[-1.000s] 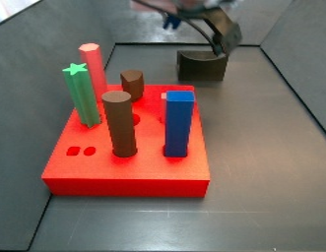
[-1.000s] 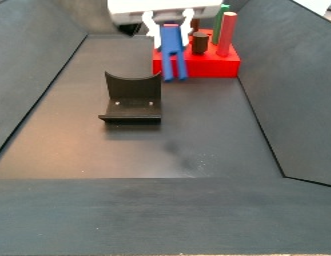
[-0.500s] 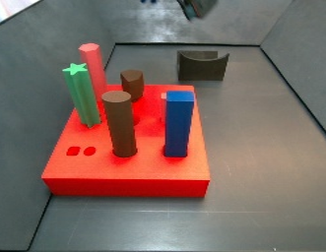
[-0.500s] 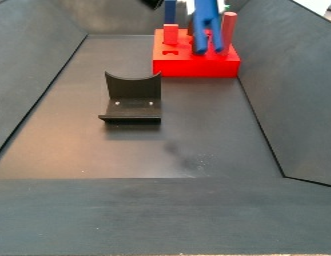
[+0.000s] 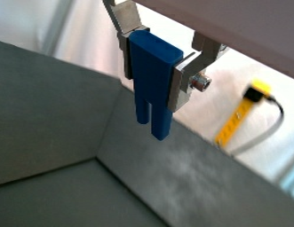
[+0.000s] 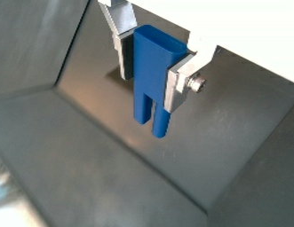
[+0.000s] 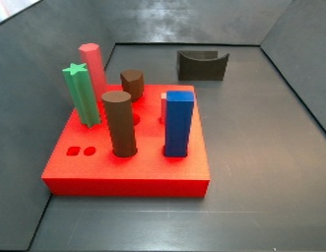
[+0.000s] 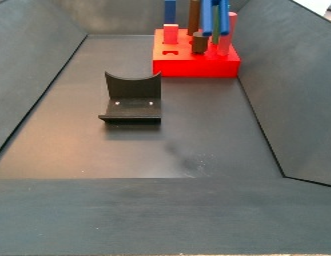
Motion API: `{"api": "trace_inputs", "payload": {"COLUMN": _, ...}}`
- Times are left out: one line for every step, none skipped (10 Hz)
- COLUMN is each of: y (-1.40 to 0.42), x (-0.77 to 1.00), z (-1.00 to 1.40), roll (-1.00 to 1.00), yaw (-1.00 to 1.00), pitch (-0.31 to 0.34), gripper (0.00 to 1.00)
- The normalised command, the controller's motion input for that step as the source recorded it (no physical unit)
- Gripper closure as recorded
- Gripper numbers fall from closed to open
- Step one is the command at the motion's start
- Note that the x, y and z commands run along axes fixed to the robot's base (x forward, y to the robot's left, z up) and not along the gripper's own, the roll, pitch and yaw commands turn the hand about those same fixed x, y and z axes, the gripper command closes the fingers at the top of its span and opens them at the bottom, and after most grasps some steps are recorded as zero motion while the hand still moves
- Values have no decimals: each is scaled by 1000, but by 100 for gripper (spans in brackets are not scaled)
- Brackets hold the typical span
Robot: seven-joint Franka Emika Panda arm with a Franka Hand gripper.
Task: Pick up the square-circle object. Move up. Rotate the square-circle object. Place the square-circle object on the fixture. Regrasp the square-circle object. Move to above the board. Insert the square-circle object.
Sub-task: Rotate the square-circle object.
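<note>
In both wrist views the end effector (image 5: pixel 159 64) (image 6: pixel 153 60) pinches the square-circle object (image 5: pixel 153 84) (image 6: pixel 155 82), a slim dark blue peg, between its flat silver fingers (image 5: pixel 123 19) (image 6: pixel 118 22); the peg hangs lengthwise below the fingers, its lower end splitting into two separate legs, clear of the dark grey floor (image 5: pixel 66 106) (image 6: pixel 90 115) beneath it; in a wrist view a yellow tool with a dark cable (image 5: pixel 244 111) lies beyond the bin wall. The end effector itself shows in neither side view, so it sits outside those frames. In both side views the board (image 7: pixel 87 167) (image 8: pixel 195 66), a flat red square slab, rests on the floor and bears tall pegs: a green star-topped peg (image 7: pixel 81 94), a salmon-pink hexagonal peg (image 7: pixel 92 69), a brown round peg, a brown peg with a cornered top and a thick blue square block (image 7: pixel 177 123); two small shaped holes (image 7: pixel 81 152) lie open near one front corner of the slab. The fixture (image 7: pixel 202 65) (image 8: pixel 130 98), a dark block with a U-shaped notch in its top, stands on the floor well apart from the board, nothing resting in its notch.
</note>
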Motion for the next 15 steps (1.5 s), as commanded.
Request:
{"api": "trace_inputs", "payload": {"y": 52, "x": -92, "z": 5, "roll": -949, "yaw": -1000, "pitch": 12, "gripper": 100}}
{"api": "trace_inputs", "payload": {"y": 34, "x": -54, "z": 2, "roll": -937, "yaw": -1000, "pitch": 68, "gripper": 100}}
{"api": "trace_inputs", "payload": {"y": 23, "x": 15, "z": -21, "roll": -922, "yaw": -1000, "pitch": 144, "gripper": 100}}
{"api": "trace_inputs", "payload": {"y": 17, "x": 14, "z": -11, "roll": -914, "yaw": -1000, "pitch": 201, "gripper": 100}}
{"api": "trace_inputs", "payload": {"y": 16, "x": -12, "z": 17, "roll": -913, "yaw": -1000, "pitch": 253, "gripper": 100}}
{"api": "trace_inputs", "payload": {"y": 18, "x": -27, "z": 26, "roll": -918, "yaw": -1000, "pitch": 301, "gripper": 100}}
{"api": "trace_inputs", "payload": {"y": 21, "x": -14, "z": 20, "roll": -932, "yaw": -1000, "pitch": 370, "gripper": 100}}
{"api": "trace_inputs", "payload": {"y": 17, "x": 0, "z": 16, "roll": -947, "yaw": -1000, "pitch": 428, "gripper": 100}}
{"api": "trace_inputs", "payload": {"y": 21, "x": 15, "z": 22, "roll": -987, "yaw": -1000, "pitch": 519, "gripper": 100}}
{"api": "trace_inputs", "payload": {"y": 22, "x": 21, "z": 23, "roll": -860, "yaw": -849, "pitch": 498, "gripper": 100}}
{"api": "trace_inputs", "payload": {"y": 20, "x": 44, "z": 33, "roll": -617, "yaw": -573, "pitch": 435, "gripper": 100}}
{"api": "trace_inputs", "payload": {"y": 10, "x": 75, "z": 9, "roll": -341, "yaw": -286, "pitch": 316, "gripper": 100}}
{"api": "trace_inputs", "payload": {"y": 13, "x": 79, "z": -9, "roll": -205, "yaw": -142, "pitch": 221, "gripper": 100}}
{"api": "trace_inputs", "payload": {"y": -5, "x": 19, "z": 0, "roll": -22, "yaw": -1000, "pitch": 25, "gripper": 100}}
{"api": "trace_inputs", "payload": {"y": -2, "x": -6, "z": 5, "roll": -20, "yaw": -1000, "pitch": 17, "gripper": 100}}
